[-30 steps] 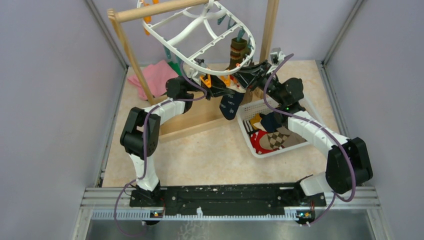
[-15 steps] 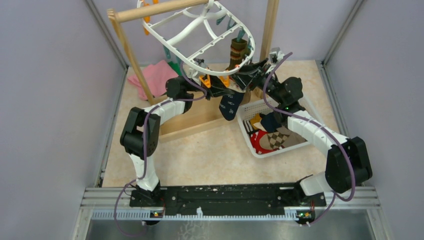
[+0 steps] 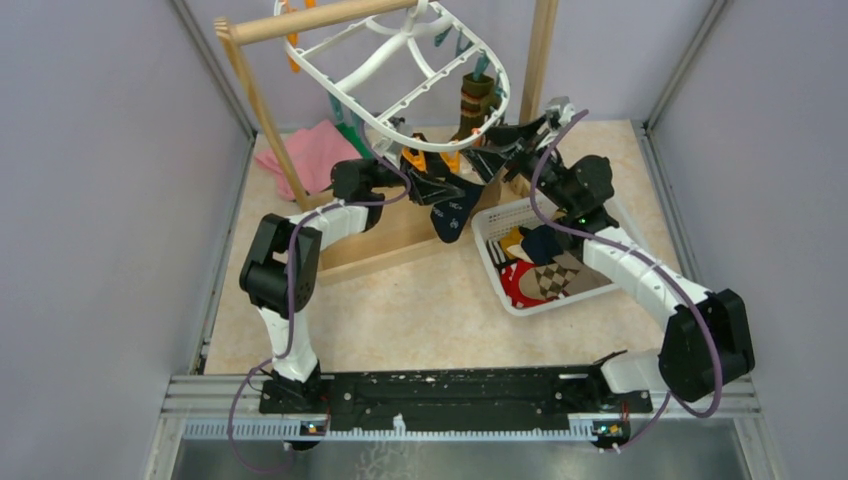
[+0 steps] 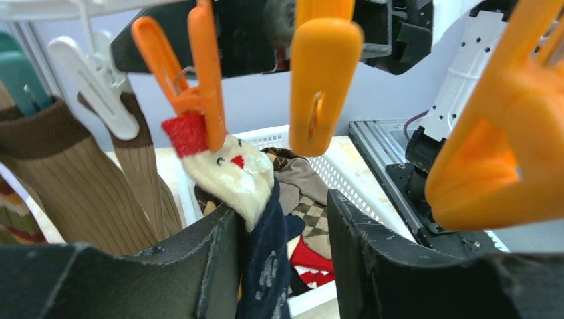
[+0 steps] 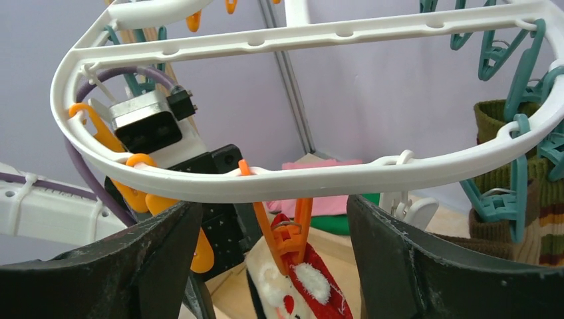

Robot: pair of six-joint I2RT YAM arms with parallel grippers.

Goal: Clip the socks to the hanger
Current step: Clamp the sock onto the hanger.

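The white oval hanger [image 3: 470,35] hangs from the wooden rack, and its rim [image 5: 372,176] crosses the right wrist view. An orange clip [image 4: 199,86] grips the red-and-white cuff of a dark navy sock [image 3: 450,212]. That sock dangles between the fingers of my left gripper [image 4: 282,219], which is open; the fabric leans on the left finger, with a gap on the right. My right gripper [image 5: 269,212] stands wide open on either side of the same orange clip [image 5: 287,232], touching nothing. An olive-brown striped sock [image 3: 473,105] hangs clipped further back.
A white slotted basket [image 3: 490,255] at the right holds several more socks, argyle and red among them. The wooden rack's pole [image 3: 320,18] and base board [image 3: 400,235] stand behind the arms. Pink and green cloths [image 3: 310,150] lie at the back left. Other orange clips [image 4: 322,80] dangle close by.
Both grippers have opened. The right one has let go of the orange clip and drawn back slightly; the left has released the navy sock, which now hangs from the clip.
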